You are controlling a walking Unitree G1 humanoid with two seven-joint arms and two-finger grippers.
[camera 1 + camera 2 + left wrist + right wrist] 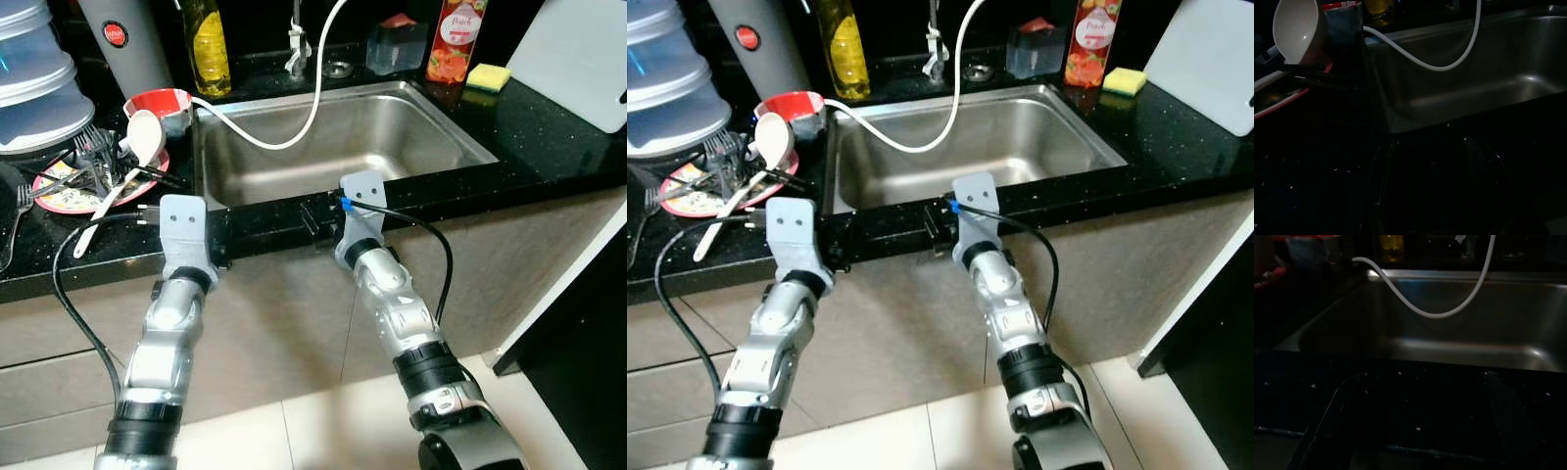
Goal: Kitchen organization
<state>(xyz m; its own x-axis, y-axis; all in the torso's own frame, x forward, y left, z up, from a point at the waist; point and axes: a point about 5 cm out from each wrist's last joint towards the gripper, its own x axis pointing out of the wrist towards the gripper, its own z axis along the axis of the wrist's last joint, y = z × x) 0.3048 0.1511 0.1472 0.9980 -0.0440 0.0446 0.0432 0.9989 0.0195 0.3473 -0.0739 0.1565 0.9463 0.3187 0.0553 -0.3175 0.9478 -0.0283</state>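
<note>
Brushed steel sink [431,147]; glossy speckled black counter [549,137].

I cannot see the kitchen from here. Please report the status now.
Both grippers, left and right, at counter front edge, holding nothing visible. Sink holds only white hose. Dirty plate with cutlery untouched, left side.

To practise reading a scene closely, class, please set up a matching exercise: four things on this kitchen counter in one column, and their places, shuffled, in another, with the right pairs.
Things:
1. yellow sponge
2. white hose
3. white ladle
4. oil bottle

Places:
A. looping into the sink
B. behind the sink's back left corner
C. on the plate of cutlery, left of the sink
D. right of the sink, beside the juice carton

Pairs: 1-D, 2-A, 3-C, 4-B
</note>
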